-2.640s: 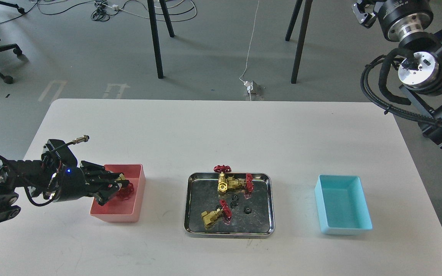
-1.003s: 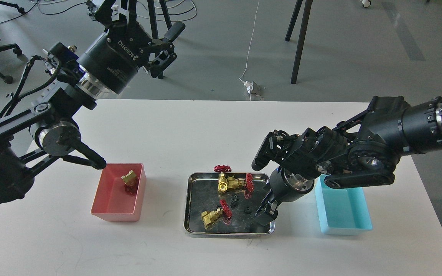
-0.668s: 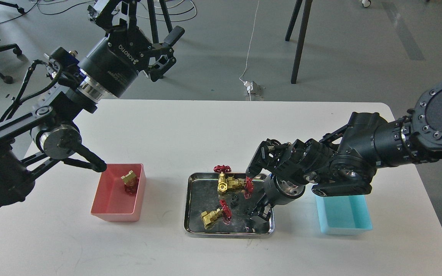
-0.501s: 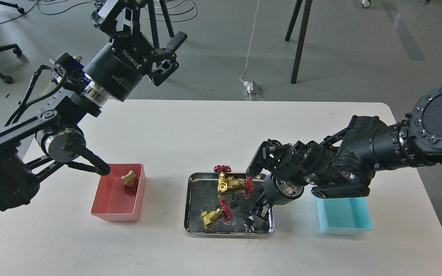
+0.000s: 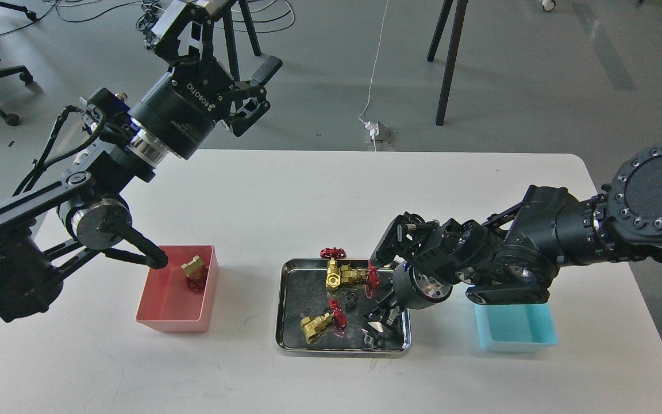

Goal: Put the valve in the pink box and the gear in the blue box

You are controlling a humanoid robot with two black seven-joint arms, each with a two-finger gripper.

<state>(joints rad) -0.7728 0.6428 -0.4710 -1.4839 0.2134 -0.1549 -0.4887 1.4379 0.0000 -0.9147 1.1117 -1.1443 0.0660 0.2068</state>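
Observation:
One valve [image 5: 195, 270] lies in the pink box [image 5: 173, 325] at the left. My left gripper [image 5: 233, 46] is open and empty, raised high above the table's far left. More valves [image 5: 345, 276] [image 5: 319, 325] lie in the steel tray [image 5: 286, 344]. One gear [image 5: 351, 300] shows in the tray's middle. My right gripper [image 5: 372, 334] is low in the tray's front right part, its fingertips slightly apart. The second gear is hidden at those fingers. The blue box [image 5: 518, 338] is at the right, its far half covered by my right arm.
My right forearm [image 5: 543, 253] stretches low over the table from the right edge. My left arm's elbow [image 5: 98, 221] hangs over the table just left of the pink box. Chair and stand legs are on the floor beyond the table.
My left gripper let the valve go in the pink box and rose high. My right arm came in from the right and lowered its gripper into the tray, over the right-hand gear.

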